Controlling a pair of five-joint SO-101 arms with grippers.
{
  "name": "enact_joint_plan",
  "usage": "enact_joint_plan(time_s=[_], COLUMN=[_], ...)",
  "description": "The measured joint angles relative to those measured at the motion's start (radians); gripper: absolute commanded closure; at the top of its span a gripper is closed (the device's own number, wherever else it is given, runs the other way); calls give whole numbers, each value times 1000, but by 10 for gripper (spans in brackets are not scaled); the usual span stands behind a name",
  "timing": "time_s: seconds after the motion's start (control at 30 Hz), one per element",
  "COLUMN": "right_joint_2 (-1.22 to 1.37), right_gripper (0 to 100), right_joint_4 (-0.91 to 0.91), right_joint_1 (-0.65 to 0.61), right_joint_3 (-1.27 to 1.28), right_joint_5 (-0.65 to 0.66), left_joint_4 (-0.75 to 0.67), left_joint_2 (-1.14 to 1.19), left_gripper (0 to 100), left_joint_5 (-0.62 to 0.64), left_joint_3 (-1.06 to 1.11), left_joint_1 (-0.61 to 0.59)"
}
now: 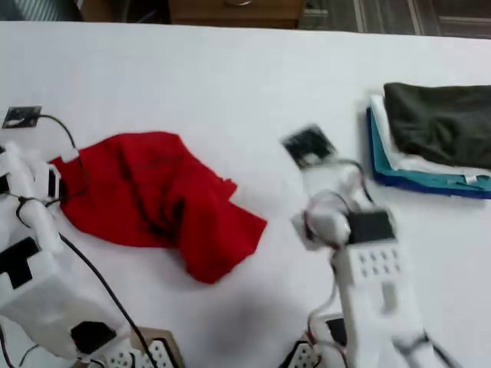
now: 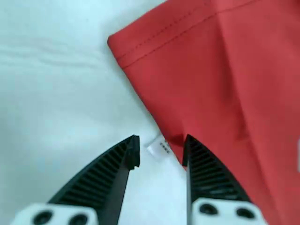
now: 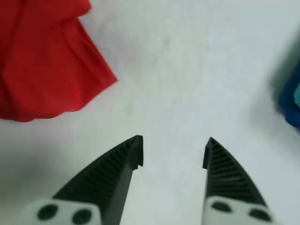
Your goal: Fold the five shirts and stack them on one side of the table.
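- The left jaws are spread, pinching nothing.
- Between their tips lie a small white tag [image 2: 158,149] and a side edge of the red shirt [image 2: 225,84]; one tip sits right at the cloth's edge, the other is over bare counter [image 2: 56,93].
- From there the red shirt [image 1: 153,199] spreads away from the left jaws in a crumpled, unfolded heap, ending in a loose flap on the side nearer the right jaws.
- The right jaws are also spread and hold nothing, with only white counter [image 3: 187,70] between and ahead of their tips.
- To one side of the right jaws, apart from them, is that flap of the red shirt [image 3: 42,61]; to the other side is the blue edge of the stack of folded shirts [image 3: 290,103].
- The stack of folded shirts [image 1: 430,138] lies well apart from the red shirt, a dark olive one on top, white and blue layers beneath.
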Motion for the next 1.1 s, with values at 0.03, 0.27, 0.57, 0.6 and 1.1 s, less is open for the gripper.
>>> enact_joint_plan(time_s=[0.03,0.27,0.57,0.6,1.1], right_joint_2=[57,321,637,683,1039], right_gripper=[785,784,786,789,978], right_joint_4=[38,120,-68,-89,-308], right_joint_1=[-55,-482,-582,-585,-34], right_joint_3=[-68,-278,-278,-278,-634], right_joint_5=[-21,-120,-126,-126,-126], left_joint_4=[-9,-28,-58,-52,321], left_joint_2=[14,71,75,75,75], left_gripper=[828,956,974,974,974], left_joint_5=[0,87,150,161,189], left_joint_3=[0,-2,-28,-46,-390], left_joint_1=[0,43,57,57,207])
